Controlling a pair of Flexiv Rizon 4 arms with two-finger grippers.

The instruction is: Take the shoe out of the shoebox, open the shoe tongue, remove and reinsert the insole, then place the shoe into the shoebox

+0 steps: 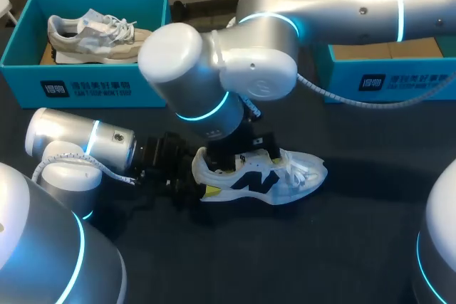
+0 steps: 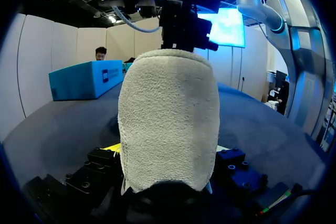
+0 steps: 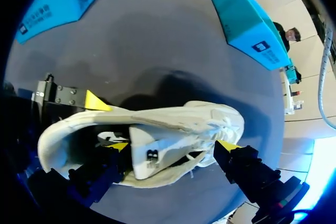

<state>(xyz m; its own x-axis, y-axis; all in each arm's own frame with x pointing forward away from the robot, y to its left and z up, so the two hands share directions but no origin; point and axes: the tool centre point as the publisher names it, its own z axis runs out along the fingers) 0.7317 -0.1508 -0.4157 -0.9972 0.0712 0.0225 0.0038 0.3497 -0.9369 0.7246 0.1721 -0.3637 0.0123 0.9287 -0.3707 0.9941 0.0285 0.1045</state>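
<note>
Shoe (image 1: 263,179) out on the dark bench (image 1: 320,247), roughly in the middle. White, black logo on the side, heel toward the left arm, toe off to the right. Not in either box, well apart from both.

Left gripper (image 1: 203,181) low at the left, clamped on the heel, jaws holding the shoe from both sides. Grey fuzzy heel back filling most of the left wrist view.

Right arm in from the top right, past the middle, with the right gripper (image 3: 173,148) parked straight over the shoe's mouth. Jaws there spread wide, not pinching anything as far as visible. One yellow fingertip (image 3: 118,146) down in the opening just beside the tongue (image 3: 148,157), the other out by the laces (image 3: 215,129) toward the toe. Tongue sticking out to one side between them, small logo tab showing.

Teal shoebox (image 1: 399,80) at the far right of the bench, partly hidden behind the right arm. Another teal box (image 1: 142,83) at the far left, beige sneaker (image 1: 92,33) lying in it.
</note>
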